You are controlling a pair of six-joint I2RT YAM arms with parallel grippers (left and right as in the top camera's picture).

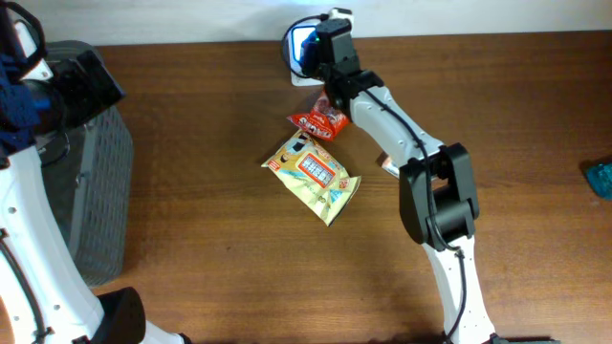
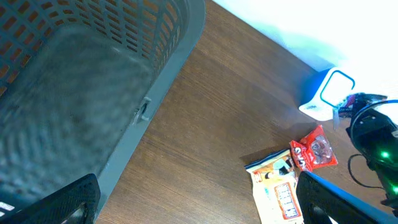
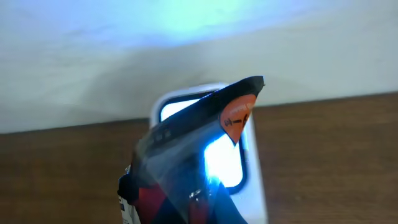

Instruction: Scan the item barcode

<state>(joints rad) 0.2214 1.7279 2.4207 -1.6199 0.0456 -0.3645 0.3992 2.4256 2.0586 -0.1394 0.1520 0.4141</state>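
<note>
Right arm is stretched to the far table edge. The right gripper (image 1: 320, 48) is clenched on a dark packet (image 3: 186, 155) and presents it to the barcode scanner (image 3: 227, 155). In the right wrist view the packet stands tilted right in front of the lit window, covering its left half. I cannot tell whether it touches the window.

Judgement: the tilt is there to turn the printed face into the blue-white light. No barcode is visible from this side, so I cannot say it is being read.

Packet: thin glossy film, dark with an orange corner tag. The top is a pinched, pointed seam and the sheet buckles slightly, so it will flex and not hold a flat plane. Glare runs along its edge.

Scanner: white moulded plastic with a rounded rectangular window, glowing.

Left gripper (image 2: 198, 186) is released, its jaws wide and empty. It hangs by the grey mesh basket (image 1: 100, 182), which is rigid perforated plastic. Judgement: it is parked there out of the way.

Waiting on the dark wood-grain table (image 1: 210, 96), just beside each other, are a red packet (image 1: 318, 121) and a crinkled yellow snack bag (image 1: 314, 174). Both lie flat, near the scanner, under the right arm's reach.
</note>
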